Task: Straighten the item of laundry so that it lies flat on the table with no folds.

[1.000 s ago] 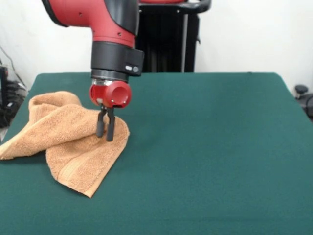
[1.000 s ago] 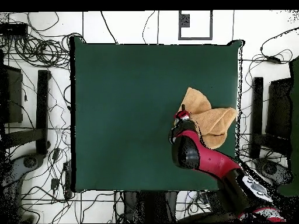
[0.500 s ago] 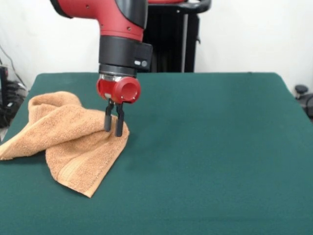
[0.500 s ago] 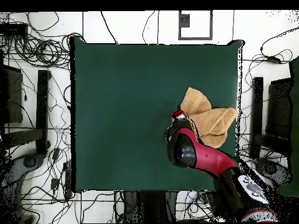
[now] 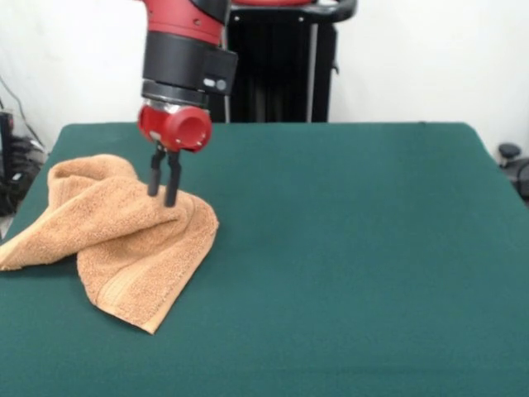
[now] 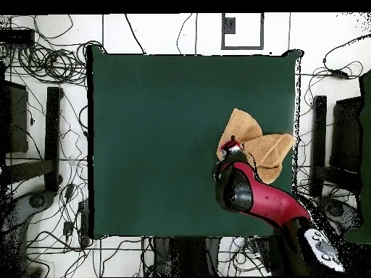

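Soft orange-tan terry towel (image 5: 124, 240) bunched in folds near the left edge of the wide dark green cloth table (image 5: 347, 248), long way running left to right, one striped corner pointing forward. Just above its top fold, red and black claw (image 5: 162, 198) with fingers open, holding nothing.

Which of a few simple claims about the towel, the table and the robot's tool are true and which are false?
1. The towel lies fully flat. False: it is crumpled, with folds over itself.
2. The tool is over the towel. True.
3. The towel sits in the middle of the table. False: it is near one side edge, a corner hanging at that edge.
4. The table has a dark green cover. True.
5. The tool's fingers are closed. False: they stand open, with a gap between them.
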You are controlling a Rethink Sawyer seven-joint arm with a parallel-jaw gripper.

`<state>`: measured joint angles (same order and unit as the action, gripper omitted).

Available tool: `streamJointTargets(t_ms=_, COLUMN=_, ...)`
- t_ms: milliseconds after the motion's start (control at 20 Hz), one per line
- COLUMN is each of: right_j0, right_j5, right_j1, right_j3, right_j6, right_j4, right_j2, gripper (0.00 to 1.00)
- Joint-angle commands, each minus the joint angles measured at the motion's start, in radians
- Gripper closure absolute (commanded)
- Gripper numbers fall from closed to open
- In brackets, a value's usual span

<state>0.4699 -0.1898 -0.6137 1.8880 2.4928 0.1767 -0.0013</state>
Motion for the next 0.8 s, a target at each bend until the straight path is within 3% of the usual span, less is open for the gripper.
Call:
streamJointTargets(t_ms=50, right_j0=-0.019, right_j5=0.142, right_j1=0.002, right_j3=-0.010, right_j6=0.012, right_j4=0.011, right_j2=-0.011, gripper=0.00)
streamJointTargets(t_ms=350, right_j0=0.025, right_j5=0.019, right_j1=0.065, right_j3=-0.003, right_j6=0.043, right_j4=0.054, right_j2=0.027, gripper=0.00)
streamJointTargets(t_ms=800, right_j0=0.038, right_j5=-0.113, right_j1=0.179, right_j3=-0.088, right_j6=0.056, right_j4=0.083, right_j2=0.052, gripper=0.00)
